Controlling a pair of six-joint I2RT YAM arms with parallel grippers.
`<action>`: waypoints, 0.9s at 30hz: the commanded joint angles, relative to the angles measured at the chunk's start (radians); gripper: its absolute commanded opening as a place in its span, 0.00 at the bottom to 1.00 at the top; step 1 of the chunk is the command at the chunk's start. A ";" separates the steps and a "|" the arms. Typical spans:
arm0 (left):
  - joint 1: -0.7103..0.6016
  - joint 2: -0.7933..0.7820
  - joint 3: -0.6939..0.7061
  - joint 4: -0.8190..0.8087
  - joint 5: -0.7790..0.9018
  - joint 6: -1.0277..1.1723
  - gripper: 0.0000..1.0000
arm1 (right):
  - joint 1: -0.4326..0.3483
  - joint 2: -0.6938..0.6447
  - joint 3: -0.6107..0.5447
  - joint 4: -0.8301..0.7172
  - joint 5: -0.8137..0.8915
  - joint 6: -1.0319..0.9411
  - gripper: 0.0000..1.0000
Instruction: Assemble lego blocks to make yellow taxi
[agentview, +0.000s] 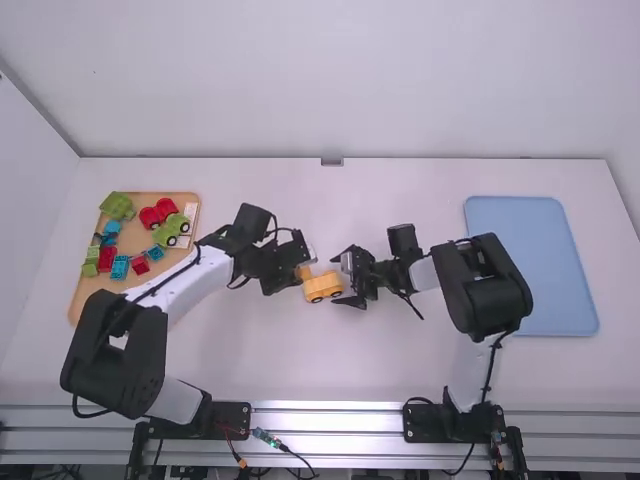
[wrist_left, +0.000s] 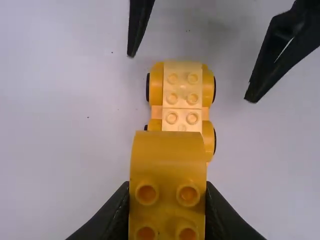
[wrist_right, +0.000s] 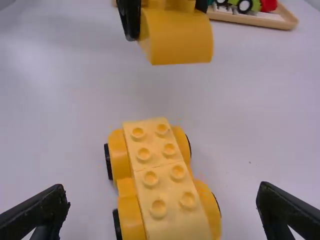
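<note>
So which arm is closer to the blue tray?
Right. The right arm overlaps the edge of the blue tray in the high view; the left arm is farther off, on the yellow car's other side.

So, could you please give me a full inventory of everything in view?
Table: one, white, under everything.
Wheeled base: one, yellow with dark wheels, between the grippers.
Loose block: one, yellow, in the left gripper.
Tan tray: one, on the left.
Toy pieces: several, red, green and blue, on the tan tray; too crowded to count surely.
Flat tray: one, light blue, on the right.
Rails: several, silver, near edge.
Arms: two, white and black, left and right.
Grippers: two, black; left gripper shut on the loose block, right gripper open around the base's near end.
</note>
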 joint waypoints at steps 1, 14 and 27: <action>-0.029 -0.027 -0.010 0.001 0.002 -0.025 0.02 | 0.003 0.069 0.051 -0.005 -0.029 0.031 0.99; -0.062 -0.027 -0.010 0.019 -0.086 -0.078 0.02 | -0.020 0.123 0.082 -0.058 -0.138 -0.065 1.00; -0.062 -0.027 -0.010 0.011 -0.087 -0.077 0.02 | 0.041 0.123 0.080 -0.056 -0.064 -0.065 0.98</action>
